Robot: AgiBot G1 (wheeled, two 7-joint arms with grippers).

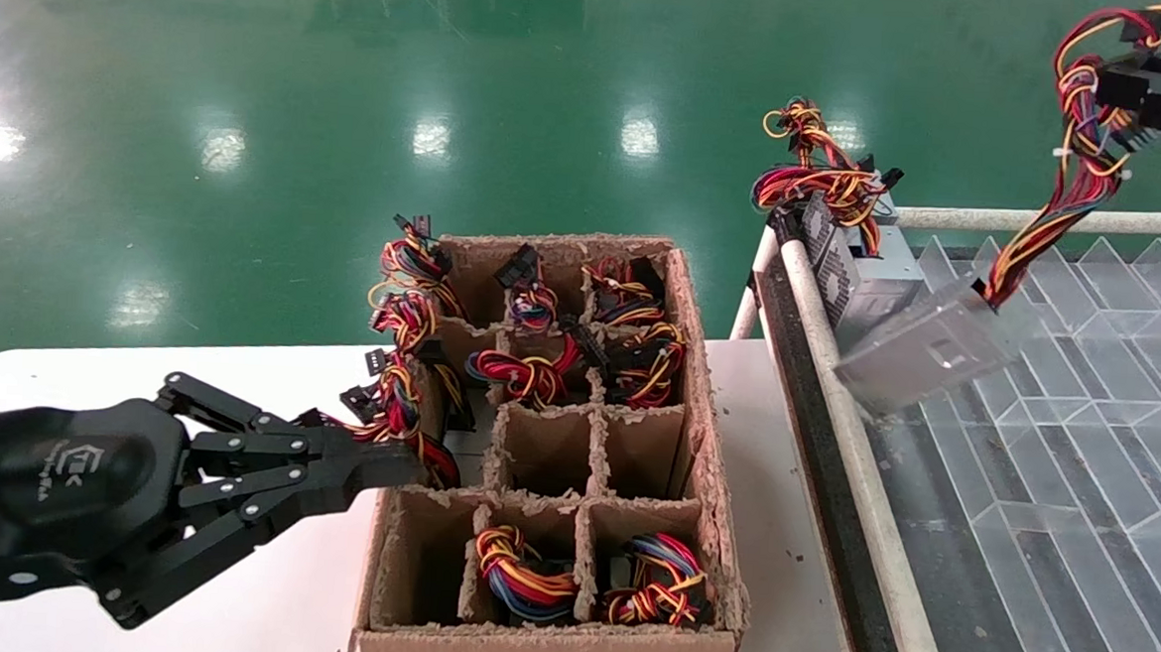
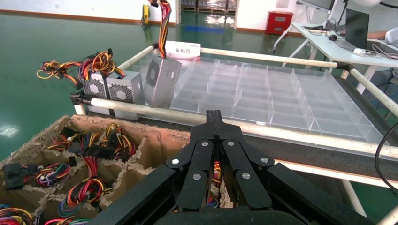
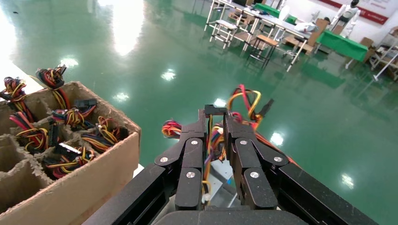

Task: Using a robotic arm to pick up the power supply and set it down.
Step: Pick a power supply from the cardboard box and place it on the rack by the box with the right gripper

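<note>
Right, cardboard box [image 1: 711, 492]: divided cells, most packed with wire bundles [image 1: 523, 562], two middle cells bare. Clear tray [image 1: 1083, 412] beside the box has bare compartments; two vented grey units [image 2: 115, 89] sit at its far corner. Power supply [image 1: 922, 349] hangs tilted over the tray's near rail, long axis sloping, wire end up. Right gripper [image 1: 1125, 86] is clamped on its wires [image 1: 1075, 183]; arm cut off at frame edge. Left gripper [image 1: 404, 471] is pinched together at the box's left wall, fingertips in plain view beside the cables.
</note>
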